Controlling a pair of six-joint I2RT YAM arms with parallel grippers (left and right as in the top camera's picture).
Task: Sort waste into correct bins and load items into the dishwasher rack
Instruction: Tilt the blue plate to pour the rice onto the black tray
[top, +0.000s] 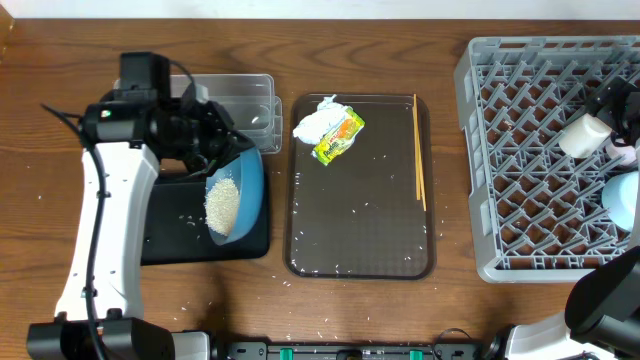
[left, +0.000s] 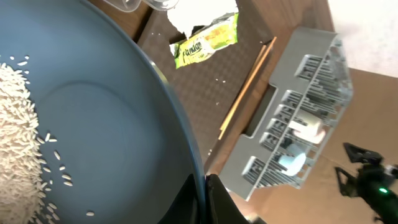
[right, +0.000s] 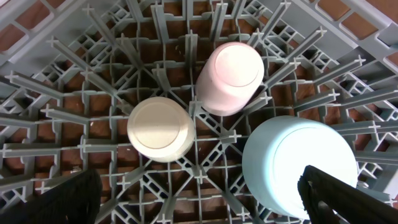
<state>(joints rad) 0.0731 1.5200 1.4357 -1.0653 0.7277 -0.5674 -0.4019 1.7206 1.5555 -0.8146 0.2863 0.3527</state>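
Note:
My left gripper (top: 205, 130) is shut on the rim of the large blue bowl (top: 248, 190) and holds it tilted over the black tray (top: 170, 240). A heap of rice (top: 222, 205) lies in the bowl. In the left wrist view the fingers (left: 205, 199) pinch the bowl's rim (left: 124, 124). The tissue (top: 315, 122), the yellow-green wrapper (top: 340, 137) and the chopsticks (top: 419, 150) lie on the brown serving tray. The rack (top: 520, 150) holds a white cup (right: 160, 129) and the upturned light-blue bowl (right: 298, 165). My right gripper (right: 202, 202) is open above them.
The clear tub (top: 245, 100) stands behind the black tray. The brown serving tray (top: 360, 240) carries scattered rice grains, and a few lie on the table. A pink cup (right: 229, 78) also stands in the rack.

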